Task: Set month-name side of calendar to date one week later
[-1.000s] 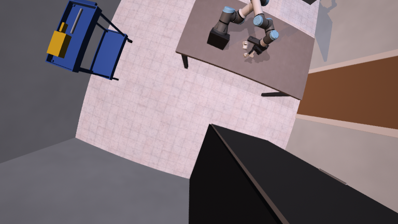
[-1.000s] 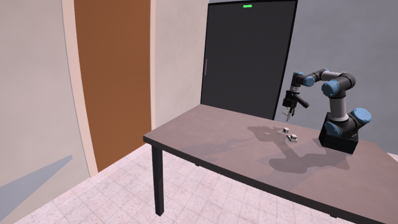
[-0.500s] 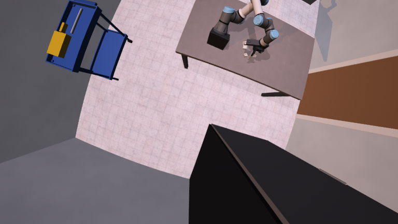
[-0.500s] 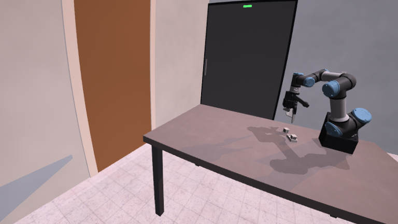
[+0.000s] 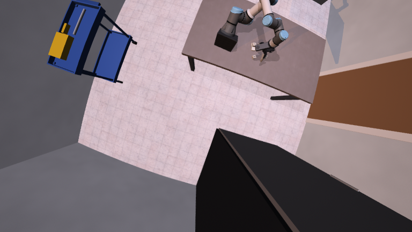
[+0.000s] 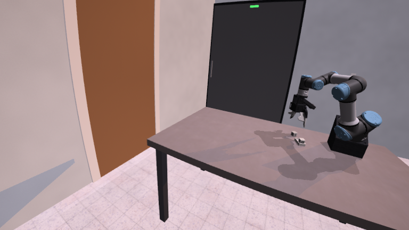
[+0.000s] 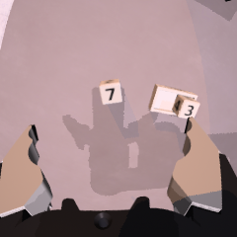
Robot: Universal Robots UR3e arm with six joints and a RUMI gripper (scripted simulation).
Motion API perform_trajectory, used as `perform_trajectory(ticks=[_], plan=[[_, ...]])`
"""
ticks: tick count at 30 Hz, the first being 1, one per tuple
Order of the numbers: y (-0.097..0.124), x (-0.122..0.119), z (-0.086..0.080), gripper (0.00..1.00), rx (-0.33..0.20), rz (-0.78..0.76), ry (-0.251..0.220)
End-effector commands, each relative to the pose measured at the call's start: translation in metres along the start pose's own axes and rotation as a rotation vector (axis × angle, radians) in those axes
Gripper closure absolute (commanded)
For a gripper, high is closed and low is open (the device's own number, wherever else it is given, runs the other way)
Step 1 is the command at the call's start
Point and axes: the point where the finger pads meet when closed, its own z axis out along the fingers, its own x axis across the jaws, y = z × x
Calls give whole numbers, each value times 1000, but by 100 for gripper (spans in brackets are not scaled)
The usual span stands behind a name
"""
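In the wrist view a loose wooden cube [image 7: 110,92] lies on the table with a 7 on its top face. To its right stands the pale wooden tray [image 7: 170,99], with a second cube [image 7: 188,110] at its near right end showing a 3 on top. My gripper [image 7: 110,122] hangs open and empty well above the table, the loose cube ahead between the two fingers. The right fingertip overlaps the tray's cube in the picture. In the exterior view the gripper [image 6: 299,116] hovers above the loose cube [image 6: 294,133] and the tray [image 6: 298,142].
The arm's black base [image 6: 347,142] stands on the brown table to the right of the tray. A black cabinet [image 6: 253,58] stands behind the table, and a blue cart [image 5: 88,41] stands far off on the floor.
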Motion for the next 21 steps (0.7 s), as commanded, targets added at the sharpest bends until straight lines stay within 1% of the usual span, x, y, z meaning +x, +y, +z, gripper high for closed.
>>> perform_trajectory(ticks=[1,10,11,21], plan=[[1,-1,0,0,-5,-60,0],[1,-1,0,0,-5,-95,0],[1,-1,0,72,-5,-95,0],[1,-1,0,72,-5,-95,0]])
